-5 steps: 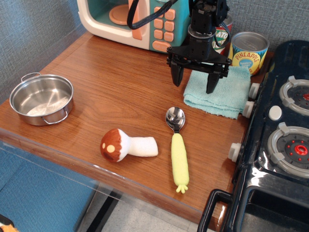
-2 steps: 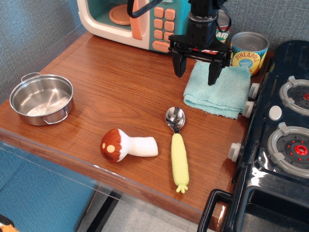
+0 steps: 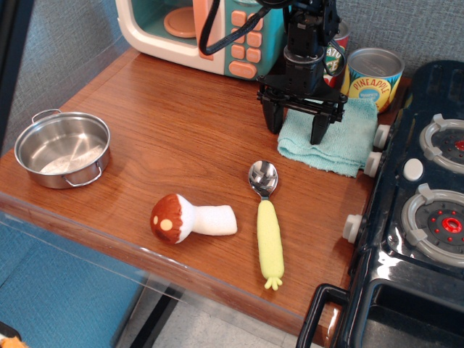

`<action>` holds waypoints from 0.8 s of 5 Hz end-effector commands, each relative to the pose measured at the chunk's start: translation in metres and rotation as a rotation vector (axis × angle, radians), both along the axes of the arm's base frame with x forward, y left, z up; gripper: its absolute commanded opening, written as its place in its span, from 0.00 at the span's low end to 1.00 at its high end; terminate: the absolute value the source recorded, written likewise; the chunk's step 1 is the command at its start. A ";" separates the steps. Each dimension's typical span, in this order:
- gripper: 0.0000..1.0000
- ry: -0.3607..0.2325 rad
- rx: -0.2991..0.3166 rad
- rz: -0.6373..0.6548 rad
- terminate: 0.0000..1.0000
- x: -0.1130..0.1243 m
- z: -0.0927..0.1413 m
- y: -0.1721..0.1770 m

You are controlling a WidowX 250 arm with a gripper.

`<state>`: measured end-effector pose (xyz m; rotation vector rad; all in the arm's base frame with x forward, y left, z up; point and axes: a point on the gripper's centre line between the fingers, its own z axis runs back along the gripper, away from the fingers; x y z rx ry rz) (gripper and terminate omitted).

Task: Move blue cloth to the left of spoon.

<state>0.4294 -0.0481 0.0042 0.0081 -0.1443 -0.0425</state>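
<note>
The blue cloth point(image 3: 337, 139) lies folded on the wooden counter at the back right, next to the stove. The gripper point(image 3: 296, 129) is open and lowered over the cloth's left edge. Its left finger stands on the wood just left of the cloth and its right finger presses on the cloth. The spoon point(image 3: 266, 217) lies in front of the cloth, silver bowl toward the back and pale yellow-green handle toward the front edge.
A plush mushroom point(image 3: 190, 217) lies left of the spoon. A steel pot point(image 3: 61, 148) sits at the far left. A toy microwave point(image 3: 196, 29) and two cans point(image 3: 372, 75) stand at the back. A black stove point(image 3: 424, 203) borders the right.
The gripper rose and moved back, then came down again at the cloth's left edge with its fingers closer together. The cloth's left edge has shifted slightly.
</note>
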 end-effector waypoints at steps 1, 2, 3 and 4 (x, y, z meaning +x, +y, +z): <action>1.00 0.033 0.063 -0.029 0.00 -0.016 -0.015 -0.002; 1.00 0.029 0.106 -0.018 0.00 -0.019 -0.003 0.029; 1.00 0.019 0.150 -0.016 0.00 -0.026 0.009 0.065; 1.00 0.041 0.133 -0.005 0.00 -0.039 0.015 0.095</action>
